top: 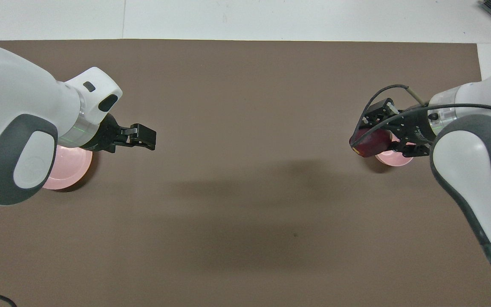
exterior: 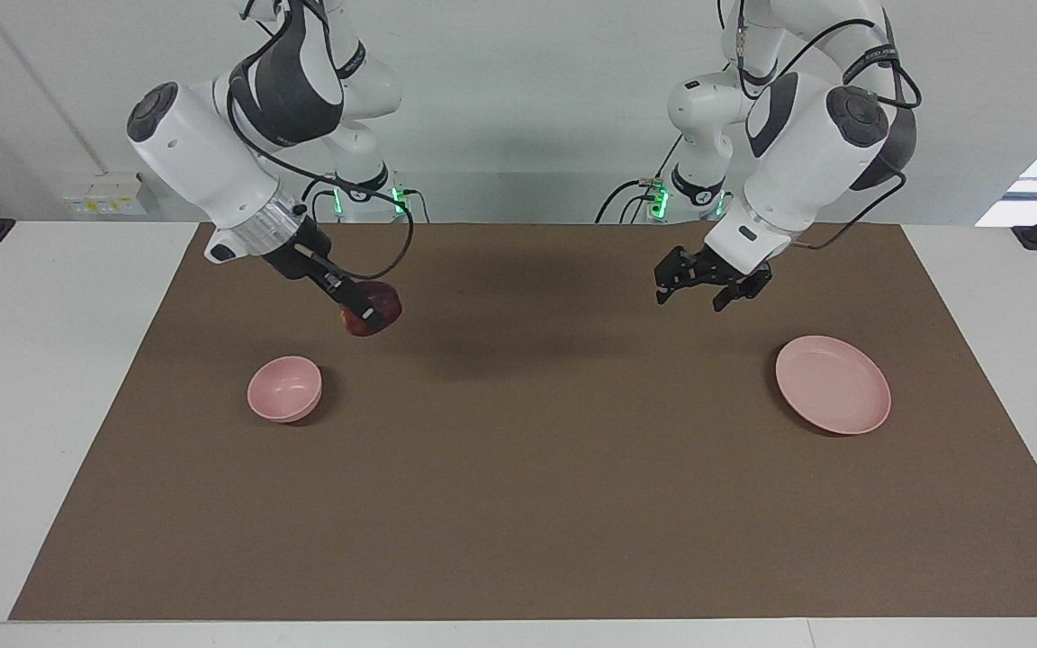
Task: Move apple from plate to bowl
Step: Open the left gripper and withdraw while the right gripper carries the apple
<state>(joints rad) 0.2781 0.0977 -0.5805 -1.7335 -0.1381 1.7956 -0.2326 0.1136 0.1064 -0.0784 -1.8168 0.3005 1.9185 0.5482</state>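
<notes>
My right gripper (exterior: 365,315) is shut on the dark red apple (exterior: 374,308) and holds it in the air over the mat, high up and not yet over the small pink bowl (exterior: 284,388). In the overhead view the apple (top: 371,143) in the right gripper (top: 362,143) overlaps the edge of the bowl (top: 394,159). The bowl holds nothing. The flat pink plate (exterior: 833,384) lies bare at the left arm's end of the table. My left gripper (exterior: 697,292) hangs open and empty above the mat beside the plate. In the overhead view the left arm covers most of the plate (top: 68,170), and the left gripper (top: 144,139) shows beside it.
A brown mat (exterior: 536,468) covers most of the white table (exterior: 41,378). The bowl and the plate are the only things resting on it.
</notes>
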